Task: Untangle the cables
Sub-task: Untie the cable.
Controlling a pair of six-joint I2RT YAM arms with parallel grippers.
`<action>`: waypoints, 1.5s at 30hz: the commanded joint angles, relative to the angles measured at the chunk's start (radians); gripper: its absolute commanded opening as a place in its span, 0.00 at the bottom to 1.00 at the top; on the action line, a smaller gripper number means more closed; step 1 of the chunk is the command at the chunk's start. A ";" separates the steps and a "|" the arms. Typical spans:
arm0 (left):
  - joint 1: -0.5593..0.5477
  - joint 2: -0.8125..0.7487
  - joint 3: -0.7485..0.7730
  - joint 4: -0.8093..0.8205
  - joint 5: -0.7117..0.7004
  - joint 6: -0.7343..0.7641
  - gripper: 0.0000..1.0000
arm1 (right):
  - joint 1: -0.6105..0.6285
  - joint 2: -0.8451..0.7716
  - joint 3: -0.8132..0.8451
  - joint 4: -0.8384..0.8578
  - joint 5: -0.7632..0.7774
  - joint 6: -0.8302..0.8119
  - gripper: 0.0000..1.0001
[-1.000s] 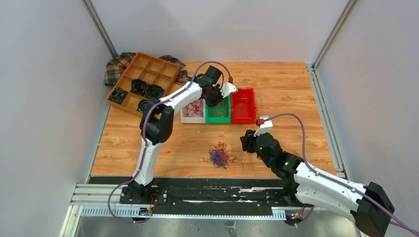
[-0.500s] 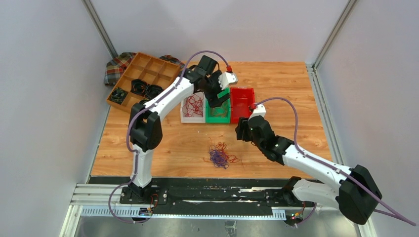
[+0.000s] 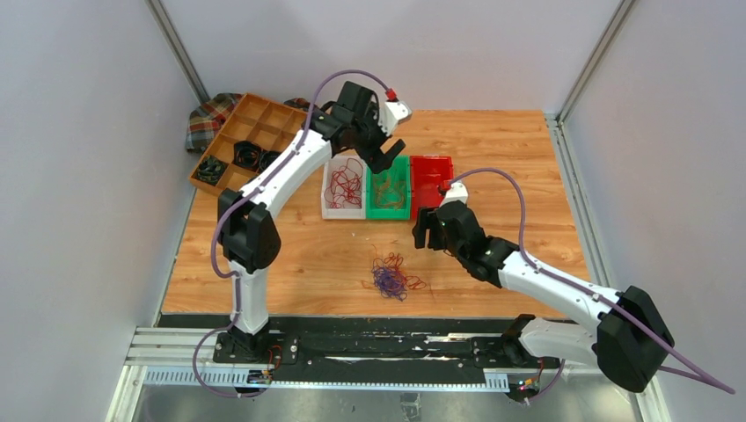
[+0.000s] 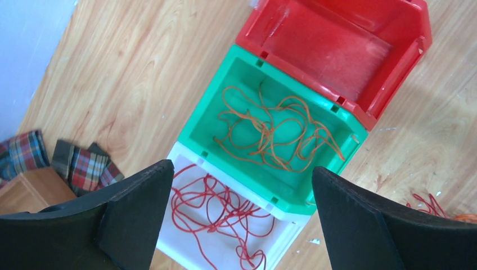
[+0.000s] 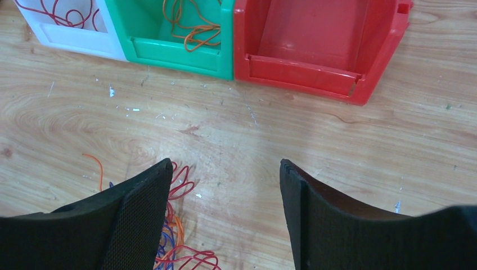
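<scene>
The left jaws have sprung from nearly shut to wide and pulled up and back from the green bin [image 4: 208, 112], while the right jaws have swung forward toward the bins and widened. Now the left jaws stand fully spread with nothing between the fingers [image 4: 129, 219]. Straight below the gap lies a loose knot of orange cables [image 4: 275, 132] on the green bin's floor, its loops running every way with no clear long axis. Beside the left finger, red cables [image 4: 225, 219] sprawl in the white bin [image 4: 292, 236]. Past the green bin sits the red bin [image 4: 337, 50]; the three bins touch in a row. The right jaws are also spread and grip nothing, and bare counter [image 5: 337, 163] shows between the fingers [image 5: 135, 225]. The remaining cables [image 5: 180, 247] lie on the counter just beside the left finger, a rough heap of red, orange and purple loops with no one direction. A single orange strand [image 5: 97, 166] curls out on the side away from the gap. The row of bins lies ahead of these jaws, apart from the heap.
</scene>
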 commanded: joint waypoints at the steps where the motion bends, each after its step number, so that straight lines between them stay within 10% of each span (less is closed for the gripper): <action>1: 0.067 -0.088 -0.029 0.007 0.022 -0.093 0.98 | -0.018 -0.015 0.009 -0.015 -0.045 -0.003 0.70; 20: 0.196 -0.532 -0.566 -0.113 0.256 0.004 0.98 | 0.138 0.066 -0.088 0.112 -0.257 -0.038 0.65; 27: 0.018 -0.520 -0.700 -0.115 0.249 0.092 0.96 | 0.201 0.067 -0.182 0.182 -0.228 0.018 0.59; 45: -0.194 -0.352 -0.716 -0.147 0.193 0.832 0.97 | 0.200 -0.128 -0.282 0.103 -0.134 0.072 0.44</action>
